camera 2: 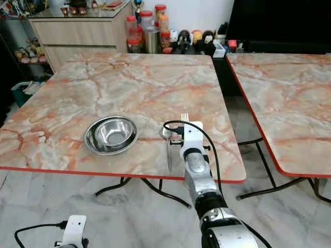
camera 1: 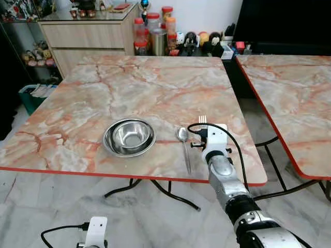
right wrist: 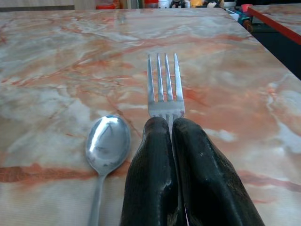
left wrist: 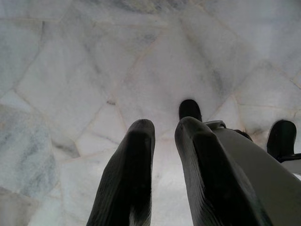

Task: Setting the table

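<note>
Right gripper (right wrist: 171, 125): over the near right part of the marble table (camera 1: 155, 82), fingers pressed together on the fork (right wrist: 164, 87), pinching its neck; tines stick out past the fingertips, pointing toward the far side of the table.
Fork: held low over the tabletop, just right of the spoon; cannot tell if it touches the surface. In the left eye view only the tine tips show above the white wrist housing.
Spoon (camera 1: 184, 144): lying flat on the table, bowl end away from the robot, handle running toward the near red edge; between bowl and fork, apart from both.
Steel bowl (camera 1: 129, 137): upright on the table, left of the spoon, near the front edge; looks like two bowls nested.
Left gripper (left wrist: 162, 141): hanging low beside the robot, aimed at the pale marble floor (left wrist: 94, 70); two black fingers slightly apart, holding nothing.
Second table (camera 1: 295, 98): same marble top with red edge, to the right, gap between the two.
Background: wooden drawer cabinet (camera 1: 88, 36) behind the table, red-lidded jars (camera 1: 152, 31) next to it.
</note>
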Controlling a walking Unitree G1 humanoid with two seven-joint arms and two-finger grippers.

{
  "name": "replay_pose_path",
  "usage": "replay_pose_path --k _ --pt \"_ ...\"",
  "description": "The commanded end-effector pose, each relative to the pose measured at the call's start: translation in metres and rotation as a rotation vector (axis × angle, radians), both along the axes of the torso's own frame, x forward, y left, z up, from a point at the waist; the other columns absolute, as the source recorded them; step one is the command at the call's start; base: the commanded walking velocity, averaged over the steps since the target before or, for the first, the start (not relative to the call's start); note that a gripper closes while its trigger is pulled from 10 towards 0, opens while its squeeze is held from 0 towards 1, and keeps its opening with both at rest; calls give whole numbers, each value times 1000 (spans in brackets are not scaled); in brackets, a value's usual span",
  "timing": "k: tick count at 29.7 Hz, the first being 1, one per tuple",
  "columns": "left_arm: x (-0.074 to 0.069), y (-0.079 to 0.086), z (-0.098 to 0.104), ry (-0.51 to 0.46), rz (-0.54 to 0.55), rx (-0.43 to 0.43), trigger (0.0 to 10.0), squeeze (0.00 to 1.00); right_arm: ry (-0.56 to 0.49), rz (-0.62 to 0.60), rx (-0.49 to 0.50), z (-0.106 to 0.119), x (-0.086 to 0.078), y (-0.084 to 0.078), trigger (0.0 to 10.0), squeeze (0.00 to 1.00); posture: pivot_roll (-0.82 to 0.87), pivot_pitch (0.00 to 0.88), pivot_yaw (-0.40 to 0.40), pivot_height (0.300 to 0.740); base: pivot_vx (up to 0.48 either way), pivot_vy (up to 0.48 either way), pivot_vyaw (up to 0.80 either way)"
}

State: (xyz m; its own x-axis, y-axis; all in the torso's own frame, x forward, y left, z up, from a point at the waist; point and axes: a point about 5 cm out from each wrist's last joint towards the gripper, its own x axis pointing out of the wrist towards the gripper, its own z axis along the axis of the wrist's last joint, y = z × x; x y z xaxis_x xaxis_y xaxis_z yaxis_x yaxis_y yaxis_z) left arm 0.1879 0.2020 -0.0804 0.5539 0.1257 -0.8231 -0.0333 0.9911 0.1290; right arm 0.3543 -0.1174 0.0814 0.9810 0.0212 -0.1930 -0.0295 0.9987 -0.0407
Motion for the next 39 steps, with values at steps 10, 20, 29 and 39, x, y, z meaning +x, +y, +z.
replay_pose_path --k 10,20,29,39 --pt "0 2 0 2 11 6 10000 0 -20 0 13 6 3 2 10000 0 -23 0 8 740 0 0 0" --pt "1 2 1 -1 11 5 10000 0 -18 2 15 5 3 3 10000 0 -22 0 6 740 237 0 0" --pt "0 2 1 -1 14 3 10000 0 -17 2 15 5 3 2 10000 0 -23 0 6 740 285 0 0" --pt "0 1 0 -2 15 0 10000 0 -21 3 17 5 3 3 10000 0 -23 0 3 740 311 0 0"
